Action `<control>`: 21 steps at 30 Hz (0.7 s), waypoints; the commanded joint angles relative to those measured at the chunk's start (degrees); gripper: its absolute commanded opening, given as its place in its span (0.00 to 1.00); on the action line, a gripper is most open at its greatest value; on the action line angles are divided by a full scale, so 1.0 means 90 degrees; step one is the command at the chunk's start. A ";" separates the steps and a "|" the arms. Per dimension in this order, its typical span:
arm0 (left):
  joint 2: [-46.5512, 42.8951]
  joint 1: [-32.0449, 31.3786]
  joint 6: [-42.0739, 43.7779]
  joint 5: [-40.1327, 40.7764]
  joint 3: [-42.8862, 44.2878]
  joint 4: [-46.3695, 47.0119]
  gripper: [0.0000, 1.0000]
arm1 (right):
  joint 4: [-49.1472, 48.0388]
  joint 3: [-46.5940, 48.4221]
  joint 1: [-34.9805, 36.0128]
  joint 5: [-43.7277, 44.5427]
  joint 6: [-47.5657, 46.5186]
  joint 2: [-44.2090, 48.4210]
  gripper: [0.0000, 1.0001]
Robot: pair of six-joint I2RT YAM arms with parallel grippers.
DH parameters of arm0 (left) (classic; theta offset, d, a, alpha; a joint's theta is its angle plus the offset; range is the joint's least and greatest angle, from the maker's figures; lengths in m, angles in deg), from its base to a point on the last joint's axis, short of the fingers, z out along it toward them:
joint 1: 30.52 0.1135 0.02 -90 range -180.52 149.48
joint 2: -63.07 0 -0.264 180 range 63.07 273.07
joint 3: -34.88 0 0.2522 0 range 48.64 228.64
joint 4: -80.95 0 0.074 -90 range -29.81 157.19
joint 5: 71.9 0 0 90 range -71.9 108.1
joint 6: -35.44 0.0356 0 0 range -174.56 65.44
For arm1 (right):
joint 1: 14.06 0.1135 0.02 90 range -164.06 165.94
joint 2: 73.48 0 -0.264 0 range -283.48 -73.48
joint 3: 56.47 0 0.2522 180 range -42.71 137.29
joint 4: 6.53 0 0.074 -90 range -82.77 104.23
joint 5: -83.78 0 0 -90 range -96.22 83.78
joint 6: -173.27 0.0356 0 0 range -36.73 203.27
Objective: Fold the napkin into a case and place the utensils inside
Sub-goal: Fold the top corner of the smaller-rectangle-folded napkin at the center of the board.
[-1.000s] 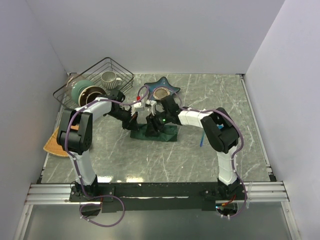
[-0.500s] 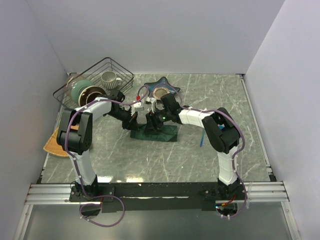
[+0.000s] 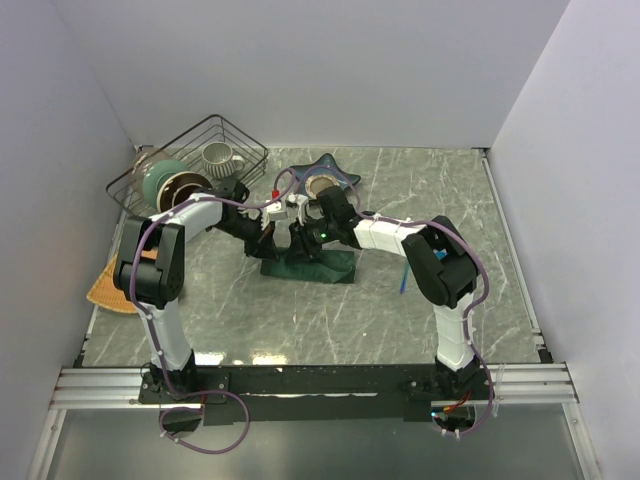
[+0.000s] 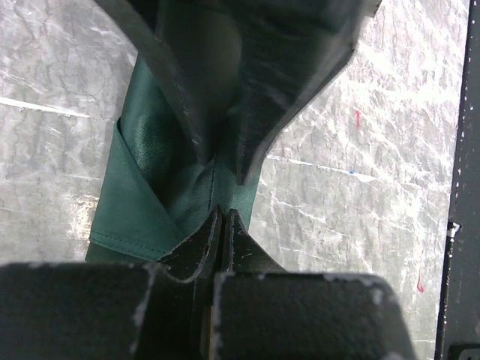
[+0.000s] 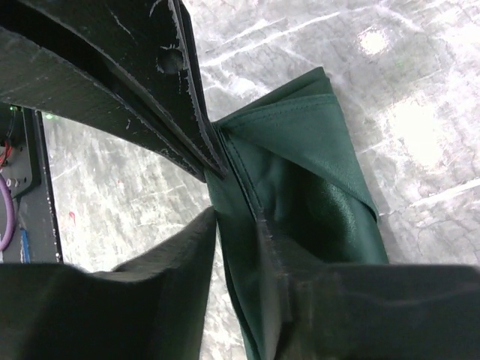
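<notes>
Left gripper (image 4: 222, 225) pinches the napkin (image 5: 315, 150) fold tight, right gripper (image 5: 236, 251) is closing on it just beside; best move both together, layers aligned.

grey marble table (image 3: 300, 320), plain white walls (image 3: 300, 70)

napkin (image 3: 330, 267): dark green cloth, slight sheen, folded to a narrow long layered strip, i.e. the case shape
pose: flat on tabletop (image 3: 450, 200) mid-scene, long axis running left–right
folds: diagonal flap across one end; layered edges visible in both wrist views
grip: upper layer raised in a ridge, nipped by left pincer (image 4: 223, 217), right pincer (image 5: 236, 217) still closing on it, tips nearly meeting
blue utensil (image 3: 402, 280): slim stick, on tabletop right of napkin, apart from it — not inside
</notes>
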 commanded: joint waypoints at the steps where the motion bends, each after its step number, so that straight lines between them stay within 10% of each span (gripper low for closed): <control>1: -0.0001 0.0025 0.0156 -0.0392 0.0177 0.0050 0.01 | -0.0207 0.0230 0.0069 0.0011 0.0018 -0.0135 0.20; 4: -0.0049 0.0025 0.0039 -0.0382 0.0138 0.0128 0.12 | -0.0109 0.0230 0.0069 0.0011 0.0037 -0.0087 0.00; 8: -0.0390 0.0171 -0.0497 -0.0431 -0.0038 0.0576 0.34 | 0.0027 0.0162 0.0040 -0.0047 0.0038 0.0050 0.00; 15: -0.1348 0.0376 -0.3208 0.0232 -0.1130 0.3085 0.42 | -0.0050 -0.0228 0.0040 -0.0018 0.0545 0.0265 0.00; 21: -0.1485 0.0230 -0.3409 0.1363 -0.1386 0.3674 0.41 | 0.0008 -0.0453 0.0020 0.0001 0.0886 0.0275 0.00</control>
